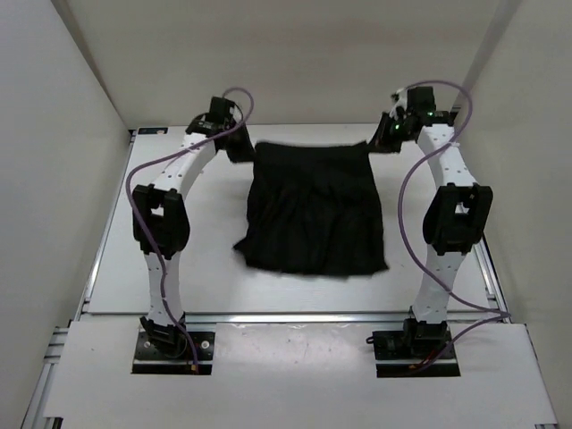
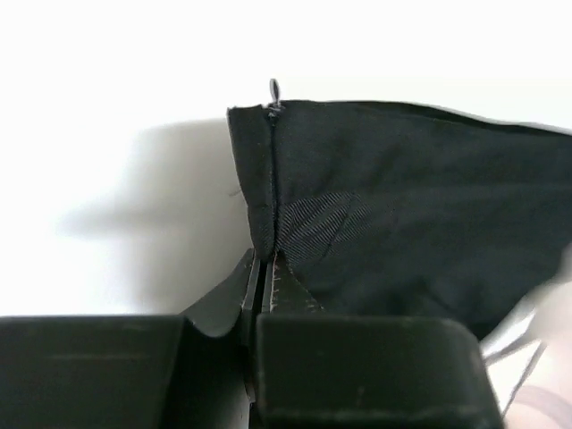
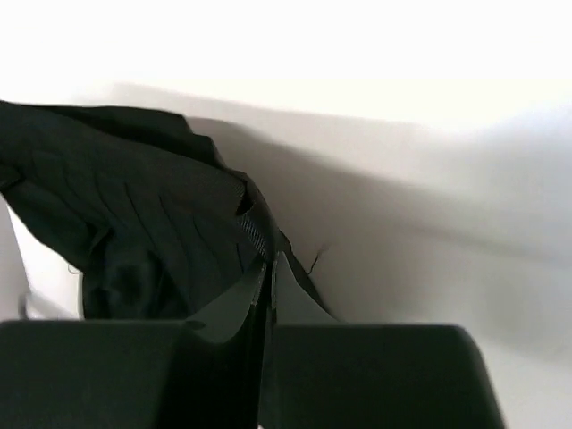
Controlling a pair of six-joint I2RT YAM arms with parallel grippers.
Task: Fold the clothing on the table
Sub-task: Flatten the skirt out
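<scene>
Overhead rear view, close wrist views, shared clothing [image 1: 313, 214]

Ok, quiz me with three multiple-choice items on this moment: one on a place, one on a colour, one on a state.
1. Where do the left gripper and right gripper meet the clothing? A near hem; B far corners; C middle.
2. The clothing's colour? A black; B white; C red.
3. The left gripper is: A wide open; B out of view; C shut on the clothing.
Key: B, both sit at its far edge's ends; A, dark pleated fabric; C, its jaws pinch the seamed edge.
</scene>
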